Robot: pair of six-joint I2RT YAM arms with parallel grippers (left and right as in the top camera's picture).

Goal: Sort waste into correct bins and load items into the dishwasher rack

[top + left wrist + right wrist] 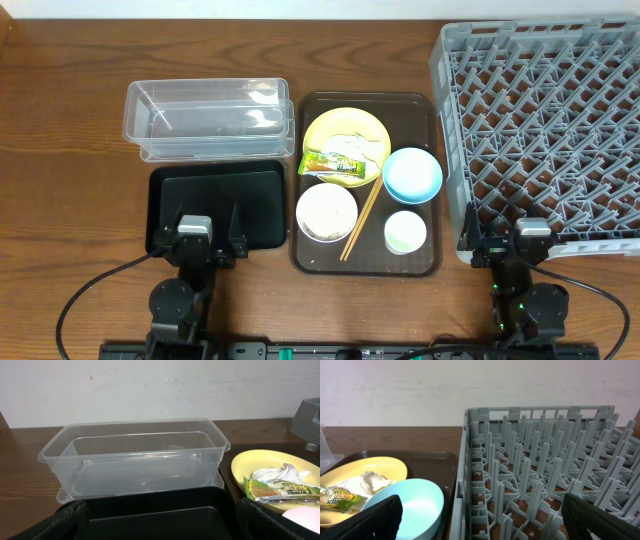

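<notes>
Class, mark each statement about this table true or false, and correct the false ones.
1. The wrapper lies on the yellow plate. True.
2. The blue bowl sits in the rack. False: it sits on the brown tray, left of the rack.
3. The chopsticks lie between the white bowl and the cup. True.
4. The clear tub stands right of the rack. False: it stands left of the brown tray, behind the black tray.
</notes>
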